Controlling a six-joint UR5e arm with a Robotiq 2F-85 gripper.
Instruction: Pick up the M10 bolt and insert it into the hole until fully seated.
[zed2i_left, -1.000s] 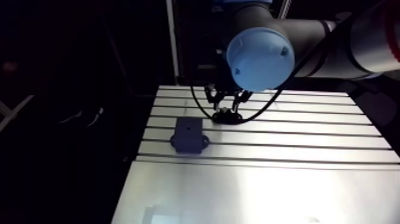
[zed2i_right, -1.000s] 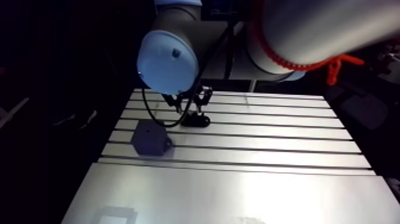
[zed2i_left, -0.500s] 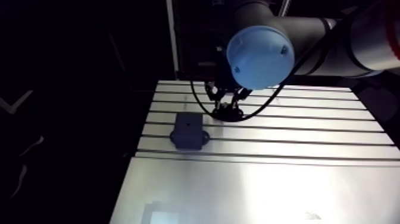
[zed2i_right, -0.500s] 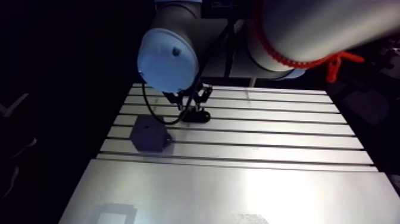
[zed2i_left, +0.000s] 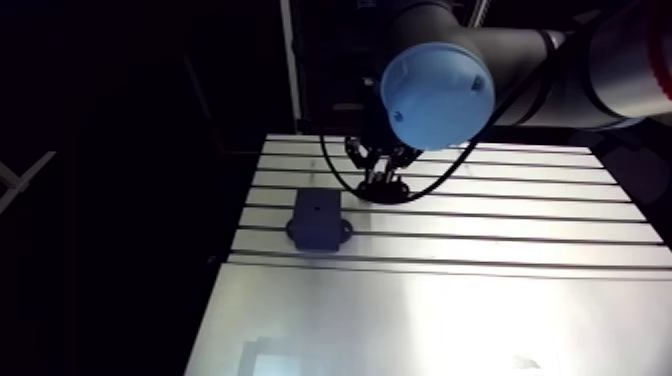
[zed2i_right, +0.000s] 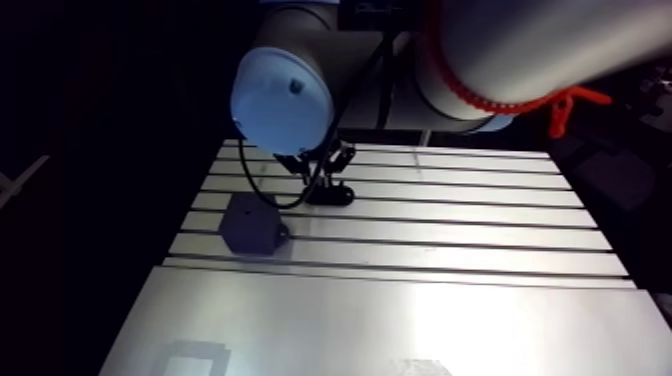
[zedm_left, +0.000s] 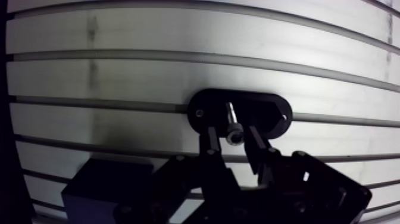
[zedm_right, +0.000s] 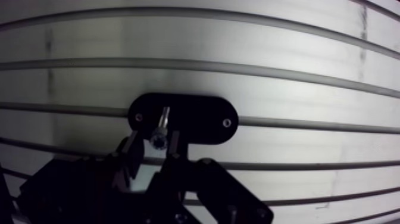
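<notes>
Your gripper (zedm_left: 233, 140) has its jaws narrow, one finger (zedm_left: 211, 143) on each side of the M10 bolt (zedm_left: 233, 124), level with its socket head. A sliver of bright table shows between the head and each finger, so they bracket the bolt without clamping it. The bolt stands head-up on the black oval holder plate (zedm_left: 268, 113), which lies across a slot of the aluminium table (zedm_left: 119, 71). In the arm view you find the dark block (zed2i_left: 317, 217), with a small hole (zed2i_left: 314, 210) in its top face, apart from the holder.
</notes>
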